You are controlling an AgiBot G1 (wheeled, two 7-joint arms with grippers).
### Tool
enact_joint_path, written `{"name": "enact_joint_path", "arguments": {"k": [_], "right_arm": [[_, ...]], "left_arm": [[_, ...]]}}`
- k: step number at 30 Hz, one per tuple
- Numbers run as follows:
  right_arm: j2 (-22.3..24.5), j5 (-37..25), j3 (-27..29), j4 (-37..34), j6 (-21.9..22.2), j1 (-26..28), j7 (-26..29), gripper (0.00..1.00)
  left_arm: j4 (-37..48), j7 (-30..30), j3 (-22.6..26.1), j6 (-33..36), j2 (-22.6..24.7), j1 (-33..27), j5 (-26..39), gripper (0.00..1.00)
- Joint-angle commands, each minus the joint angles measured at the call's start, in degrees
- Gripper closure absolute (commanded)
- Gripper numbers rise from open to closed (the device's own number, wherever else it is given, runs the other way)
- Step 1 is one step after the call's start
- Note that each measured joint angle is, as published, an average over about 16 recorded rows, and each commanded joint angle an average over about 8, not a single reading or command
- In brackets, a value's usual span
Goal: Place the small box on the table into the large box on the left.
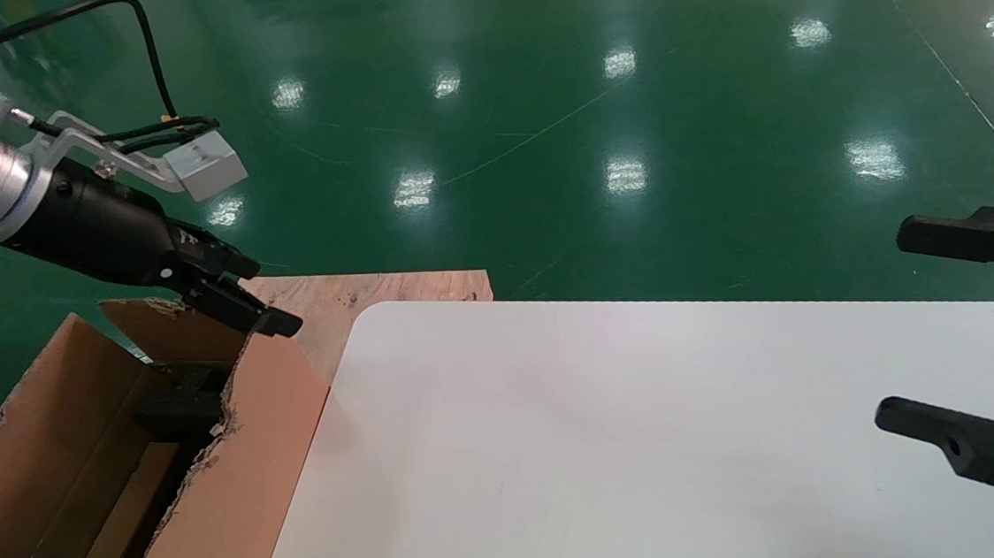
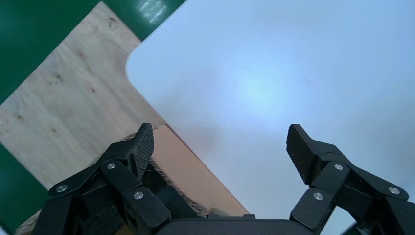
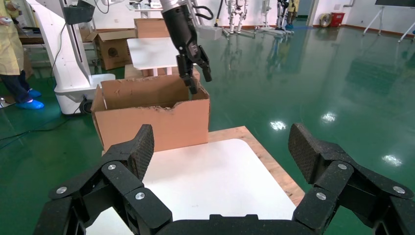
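Left gripper (image 1: 274,319) spread, empty, above large box (image 1: 238,477) far corner. Small box (image 1: 129,507) seemingly lying inside already; table (image 1: 615,429) bare. Right gripper (image 1: 918,326) spread, idle. Next: probably retreat.

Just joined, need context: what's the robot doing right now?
The left pincer hangs open and empty over the far-corner flap of the large box, beside the table. A brown cardboard piece, possibly the small box, lies inside that carton among black foam. No box shows on the tabletop. The right pincer sits open at the table's right edge, holding nothing. A plywood board lies behind the table corner.
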Motion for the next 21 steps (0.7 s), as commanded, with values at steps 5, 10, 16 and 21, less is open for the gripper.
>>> {"name": "enact_joint_path", "arguments": {"k": [5,10,16,21], "right_arm": [[0.00,0.01,0.00,-0.01,0.01,0.00,0.00,0.00],[0.00,0.01,0.00,-0.01,0.01,0.00,0.00,0.00],[0.00,0.01,0.00,-0.01,0.01,0.00,0.00,0.00],[0.00,0.01,0.00,-0.01,0.01,0.00,0.00,0.00]], "left_arm": [[-3.82,-0.06,-1.66,0.62,-0.38,-0.39,-0.54,0.00],[-6.70,0.75,-8.28,1.00,-0.92,3.78,-0.52,0.00],[-11.32,2.16,-19.64,1.56,-1.83,11.12,-0.49,0.00],[-15.18,3.35,-29.13,2.03,-2.59,17.26,-0.46,0.00]]}}
